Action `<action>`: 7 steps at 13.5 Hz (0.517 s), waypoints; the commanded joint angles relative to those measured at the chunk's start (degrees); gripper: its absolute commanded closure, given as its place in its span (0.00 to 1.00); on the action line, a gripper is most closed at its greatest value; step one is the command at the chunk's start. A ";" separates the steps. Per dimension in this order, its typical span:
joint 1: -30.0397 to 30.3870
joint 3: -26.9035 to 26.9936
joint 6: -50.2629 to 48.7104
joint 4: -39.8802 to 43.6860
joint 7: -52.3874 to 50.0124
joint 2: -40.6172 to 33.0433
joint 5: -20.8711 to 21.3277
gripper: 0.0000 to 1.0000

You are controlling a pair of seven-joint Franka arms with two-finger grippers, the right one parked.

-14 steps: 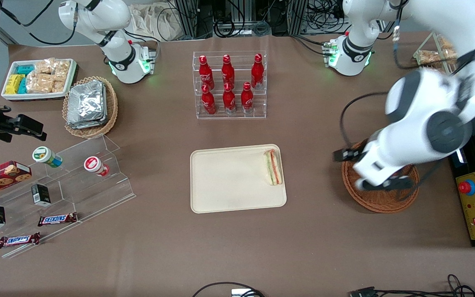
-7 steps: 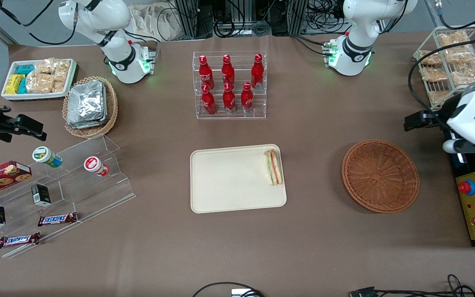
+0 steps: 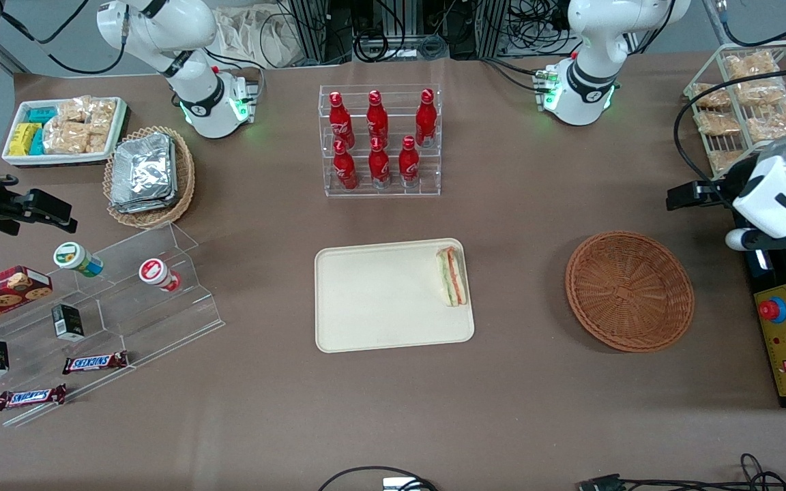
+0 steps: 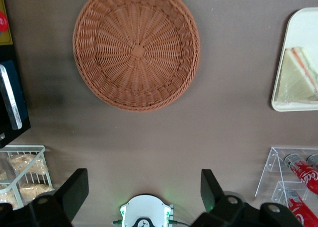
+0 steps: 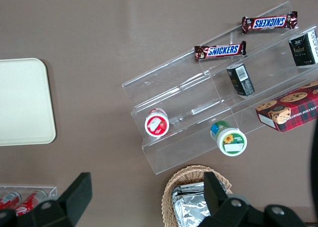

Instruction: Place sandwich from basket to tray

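The gripper hangs high above the counter at the working arm's end, near that edge and apart from everything; its jaws stand wide open w/ nothing between them, both fingers showing dark in the left wrist view. A second ago the arm was over the basket; half a second ago it was already pulled away to the edge, and since then it has moved only a little, so the retreat looks almost finished. Directly below the gripper in the left wrist view, the basket is empty, only bare wicker inside. The sandwich stands on edge in the tray, touching the rim on the side nearest the basket, approx. in the corner nearer the bottle rack; it did not shift in the last second. The tray sits in the middle of the counter, well apart from the basket. My judgement: the task itself is done, i.e. the sandwich is delivered and released, and only parking the arm remains.
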 commanded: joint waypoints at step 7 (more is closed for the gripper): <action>-4.10 -0.29 9.87 -6.79 0.34 -7.13 5.82 0.00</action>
